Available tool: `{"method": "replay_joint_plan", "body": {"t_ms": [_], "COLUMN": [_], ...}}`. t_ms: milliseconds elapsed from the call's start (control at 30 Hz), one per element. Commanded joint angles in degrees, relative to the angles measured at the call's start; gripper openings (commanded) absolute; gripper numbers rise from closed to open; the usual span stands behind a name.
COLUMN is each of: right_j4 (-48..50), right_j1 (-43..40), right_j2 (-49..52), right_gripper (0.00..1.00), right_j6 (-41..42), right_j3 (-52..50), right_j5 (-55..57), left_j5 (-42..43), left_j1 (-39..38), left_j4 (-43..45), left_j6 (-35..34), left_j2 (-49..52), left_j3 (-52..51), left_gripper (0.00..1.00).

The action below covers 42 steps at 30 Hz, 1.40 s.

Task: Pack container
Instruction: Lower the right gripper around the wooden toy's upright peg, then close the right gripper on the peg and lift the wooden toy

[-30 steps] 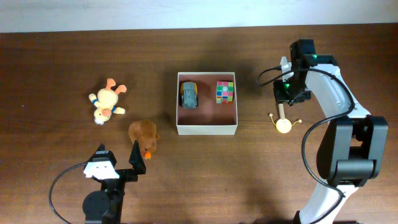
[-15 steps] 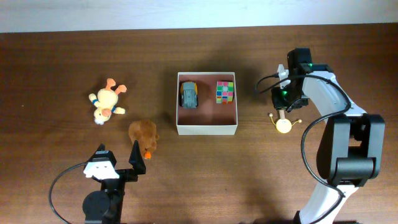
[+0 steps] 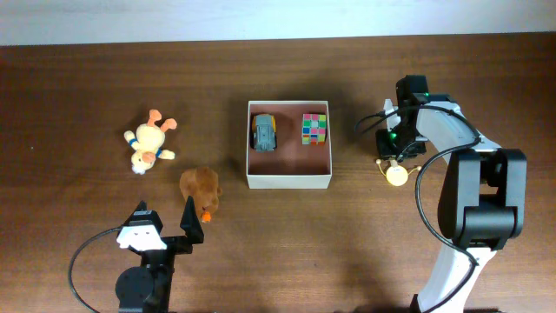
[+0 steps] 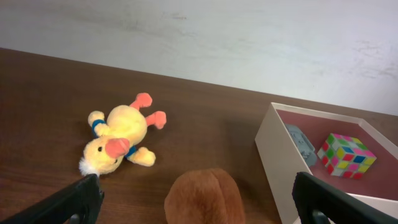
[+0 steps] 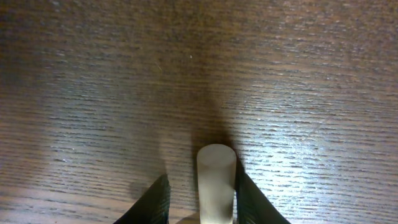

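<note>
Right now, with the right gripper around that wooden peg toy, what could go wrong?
The wooden peg toy sits off-centre in the right gripper, close to one finger with a gap at the other, so closing may shove or roll it instead of pinching it. Its round head sticks out past the fingers, so it may swing once lifted and clip the container wall.

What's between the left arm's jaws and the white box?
A brown plush toy lies between the left gripper and the container. The overhead view shows it; the left wrist view has it just ahead of the open jaws.
</note>
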Motion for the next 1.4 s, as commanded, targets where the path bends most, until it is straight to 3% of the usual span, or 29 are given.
{"method": "replay_joint_plan", "body": {"t_ms": [0, 500, 800, 1367], "right_j4": [0.2, 0.1, -3.0, -27.4], "right_j1": [-0.2, -0.2, -0.2, 0.4], "right_j2": [1.9, 2.3, 2.3, 2.3], "right_gripper": [0.30, 0.09, 0.06, 0.06], "right_j6": [-0.4, -0.4, -0.3, -0.5], "right_j3": [-0.5, -0.5, 1.7, 26.9], "right_j5": [0.4, 0.5, 0.2, -10.6], "left_j5": [0.6, 0.6, 0.6, 0.6], "left_j1": [0.3, 0.3, 0.3, 0.3], "left_j4": [0.0, 0.0, 0.0, 0.0], "left_j6": [1.1, 1.1, 1.1, 1.1], "left_j2": [-0.3, -0.3, -0.3, -0.3], "left_j3": [-0.3, -0.3, -0.3, -0.3], "left_gripper": [0.99, 0.99, 0.99, 0.99]}}
